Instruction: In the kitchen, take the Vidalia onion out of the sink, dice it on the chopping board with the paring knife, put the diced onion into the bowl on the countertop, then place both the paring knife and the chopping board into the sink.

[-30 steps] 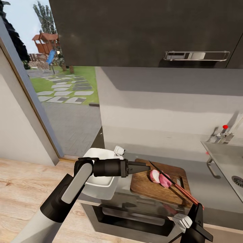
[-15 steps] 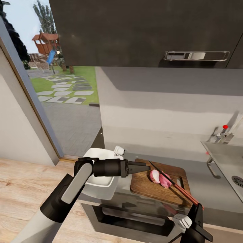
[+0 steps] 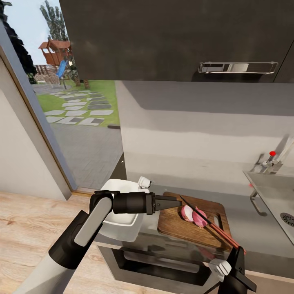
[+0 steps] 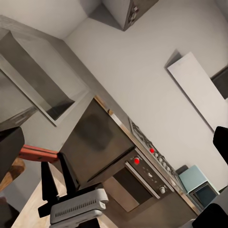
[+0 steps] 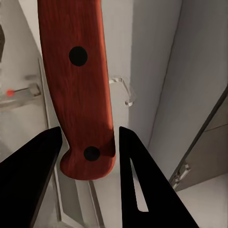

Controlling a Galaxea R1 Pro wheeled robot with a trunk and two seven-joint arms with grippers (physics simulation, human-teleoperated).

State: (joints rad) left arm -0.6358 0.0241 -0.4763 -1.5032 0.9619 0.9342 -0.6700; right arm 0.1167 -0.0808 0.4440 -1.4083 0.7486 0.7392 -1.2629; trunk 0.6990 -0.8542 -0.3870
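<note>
A white bowl [image 3: 121, 212] sat at the counter's [image 3: 253, 237] left end. Above it reached the left gripper [image 3: 173, 202], fingers spread wide open, tip over the board [image 3: 179, 224]. Two onion [image 3: 194, 215] halves lay on the board, the knife [image 3: 212, 224] slanting across them. The right gripper [image 3: 238, 261] pinched its red handle. The sink [image 3: 273, 196] lay at far right.

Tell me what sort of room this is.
A home kitchen, by the look of it: a sink with a chrome faucet, a chopping board on the metal countertop, and a built-in oven.
</note>
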